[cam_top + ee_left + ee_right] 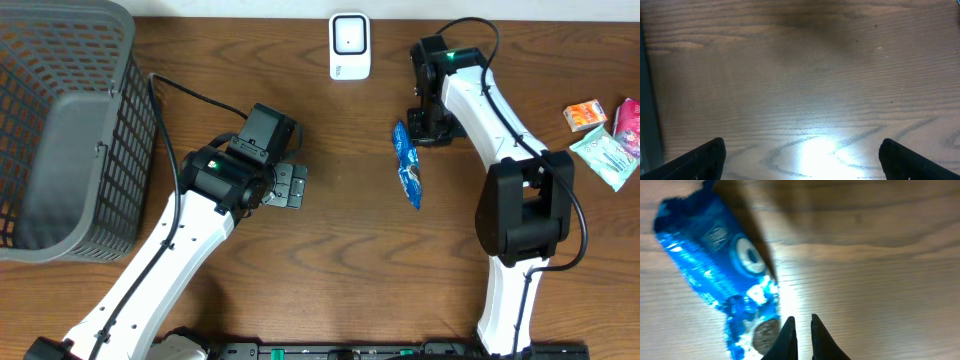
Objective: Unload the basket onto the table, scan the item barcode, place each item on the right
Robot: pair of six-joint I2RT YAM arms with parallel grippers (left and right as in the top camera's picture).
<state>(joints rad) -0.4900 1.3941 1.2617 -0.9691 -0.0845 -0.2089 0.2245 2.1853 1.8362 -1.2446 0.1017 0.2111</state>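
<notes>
The crinkled blue foil snack packet [407, 165] lies flat on the brown wood-grain bench [330, 260], right of centre and just below the right arm's wrist. It looks light, thin and soft, with a glossy skin that is likely to slip and buckle under a pinch. The sealed end or a long edge seems the safest place to take it, so the printed face stays flat enough to read. In the right wrist view the right jaws are drawn almost together with nothing between them, their fingertips [790, 330] hovering just beside the packet's lower end [720, 265], not on it. The left jaws stand wide open over bare wood, empty, well apart from the packet. A white rounded device with a dark window [350, 45], probably the scanner, sits at the far edge, near the packet, with open bench between them. The dark grey mesh basket [60, 130] fills the far left. An orange packet [584, 115], a pink packet [630, 120] and a pale green packet [605, 155] lie at the right edge. None of these blocks the way to the white device.
</notes>
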